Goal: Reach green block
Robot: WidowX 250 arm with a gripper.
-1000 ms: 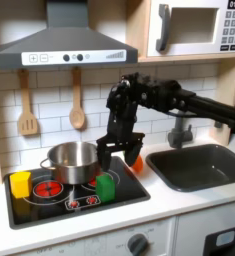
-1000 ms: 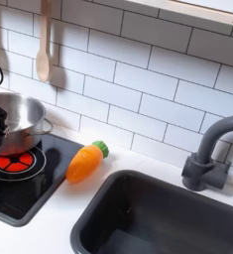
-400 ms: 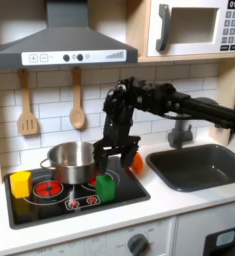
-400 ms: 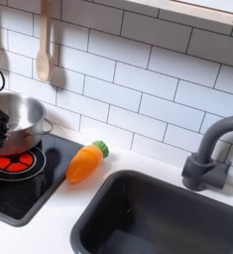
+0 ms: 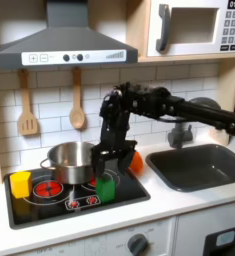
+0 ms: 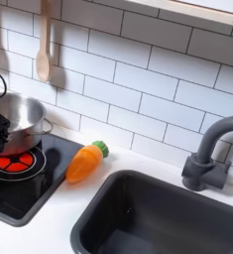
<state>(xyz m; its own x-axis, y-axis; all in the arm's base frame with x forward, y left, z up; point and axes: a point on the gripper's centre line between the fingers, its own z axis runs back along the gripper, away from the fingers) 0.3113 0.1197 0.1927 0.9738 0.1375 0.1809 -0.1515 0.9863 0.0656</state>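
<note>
On the black stovetop (image 5: 129, 190) in the first exterior view, a steel pot (image 5: 71, 160) sits at the back over the burners, with a yellow block (image 5: 21, 183) near the front corner at the first exterior view's left and a red burner ring (image 5: 49, 188) showing between them. The green block (image 5: 106, 186) stands on the stovetop toward the front, just in front of the pot and to its right in the first exterior view. An orange toy carrot (image 6: 83, 163) lies on the white counter between the stovetop and the sink (image 6: 158, 213) in the second exterior view — partly hidden behind the arm in the first. Two wooden utensils, a spatula (image 5: 27, 105) and a spoon (image 5: 77, 103), hang on the tiled wall under the range hood (image 5: 64, 45), and a grey faucet (image 6: 209, 154) stands behind the sink. The black arm reaches in from the first exterior view's right, elbow raised, forearm dropping almost straight down. The gripper (image 5: 106, 170) hangs directly over the green block — its fingers apart and pointing down, their tips at the block's top; whether they touch it cannot be told.
</note>
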